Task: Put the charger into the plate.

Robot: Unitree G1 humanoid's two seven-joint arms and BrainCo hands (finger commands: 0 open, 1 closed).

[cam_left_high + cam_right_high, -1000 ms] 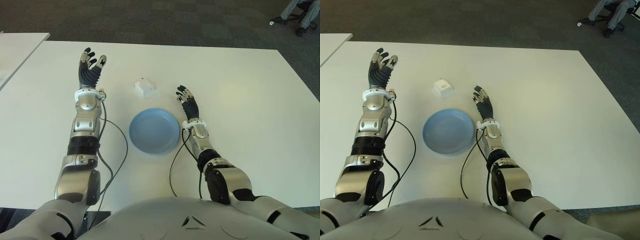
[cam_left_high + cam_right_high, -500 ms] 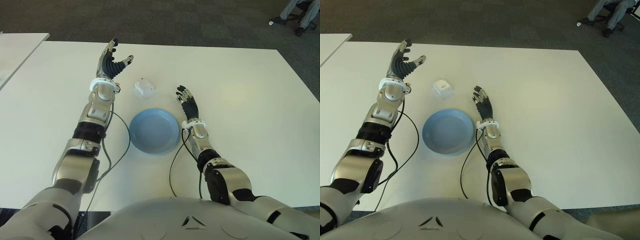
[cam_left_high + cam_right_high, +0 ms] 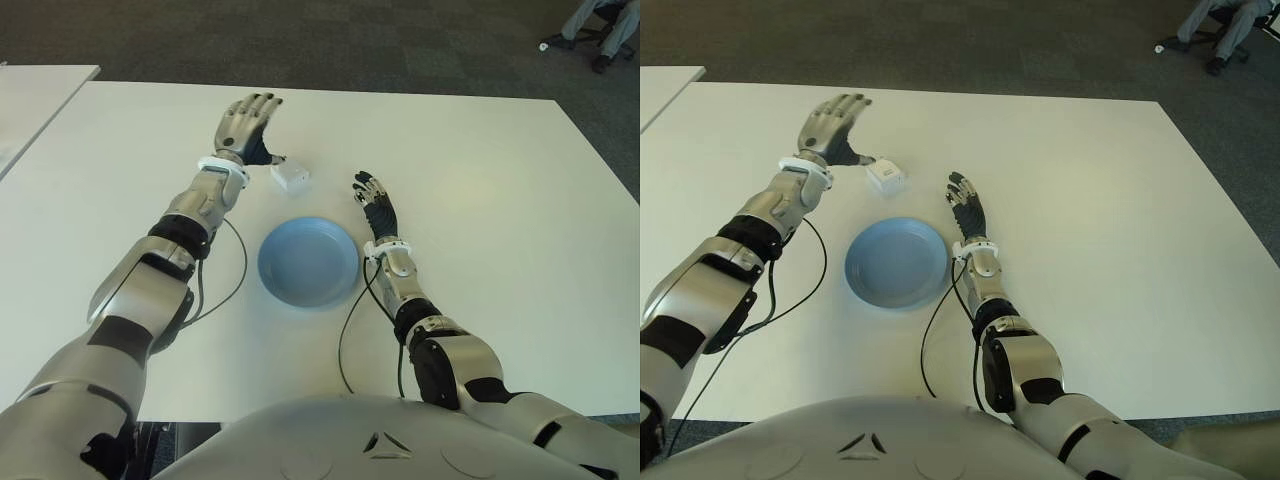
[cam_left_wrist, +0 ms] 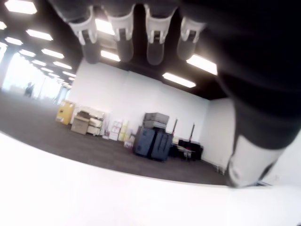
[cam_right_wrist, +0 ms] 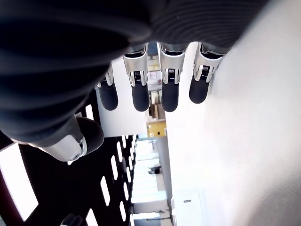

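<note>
We see a broad, smooth white table [image 3: 480, 180] filling most of the frame, with dark speckled carpet [image 3: 350, 40] across the top edge and a second white tabletop [image 3: 30, 95] cutting in at the upper left. In the top right corner, a seated person's legs [image 3: 600, 20] show beside a chair base.

Just left of centre sits the round, shallow light blue plate [image 3: 309, 262], glossy and bare inside. Thin black cables [image 3: 352, 320] loop over the table either side of it.

Our left hand [image 3: 247, 125], silver-backed with dark fingers, shows in the upper middle, fingers spread and holding nothing, just left of the small white square charger [image 3: 290, 175]. The charger lies on the table right above the plate, outside it.

Our right hand [image 3: 374, 203] shows just right of the plate's upper rim, fingers loosely extended, empty.
</note>
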